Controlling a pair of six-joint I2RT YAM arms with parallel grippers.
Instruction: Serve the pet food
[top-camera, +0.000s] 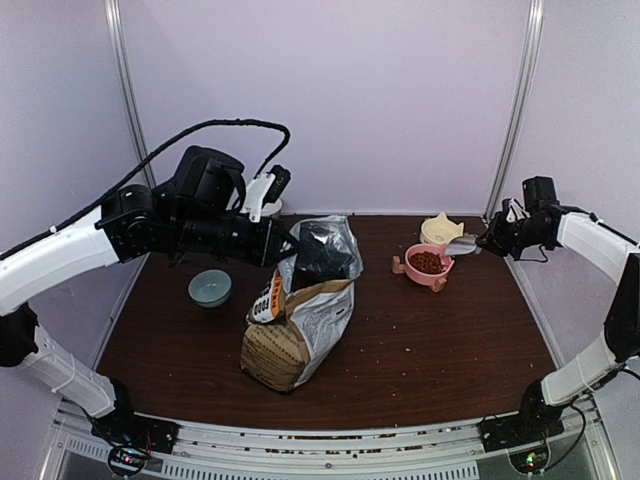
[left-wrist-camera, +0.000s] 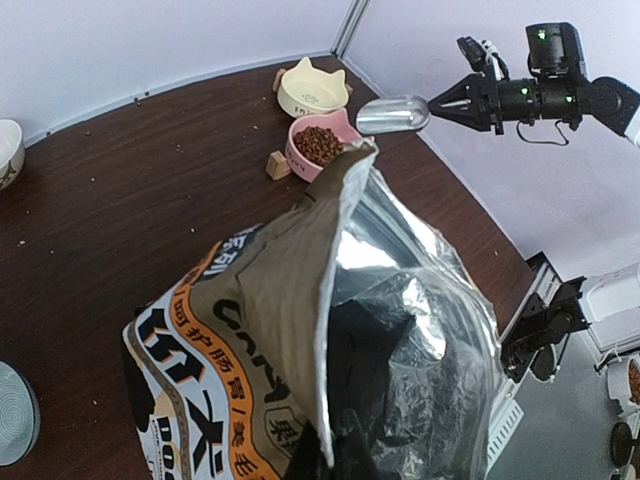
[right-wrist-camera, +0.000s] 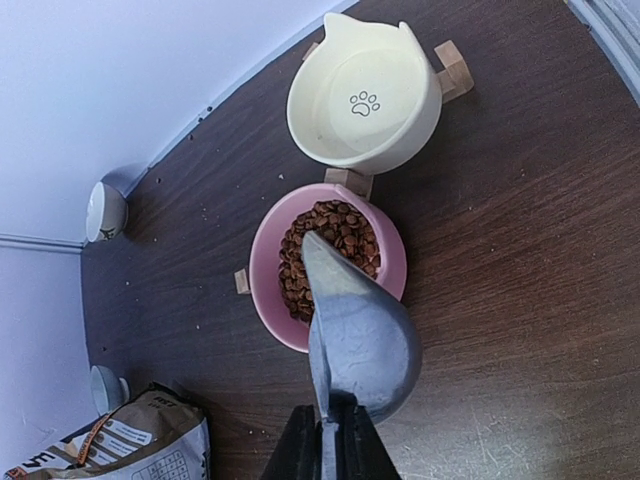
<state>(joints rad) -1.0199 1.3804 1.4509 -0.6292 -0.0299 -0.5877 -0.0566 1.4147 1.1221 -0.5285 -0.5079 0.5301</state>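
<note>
Pet food (right-wrist-camera: 340, 225) fills the pink bowl (right-wrist-camera: 263, 280) ahead of the right jaws' scoop (right-wrist-camera: 365, 340).

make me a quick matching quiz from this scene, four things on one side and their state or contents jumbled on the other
Things:
1. pink bowl
2. cream bowl
3. scoop
4. bag

States:
a. handle clamped in the right gripper
b. holds kibble
c. stands open at the top
d. empty, with a paw print inside

Pairs: 1-b, 2-d, 3-a, 4-c
</note>
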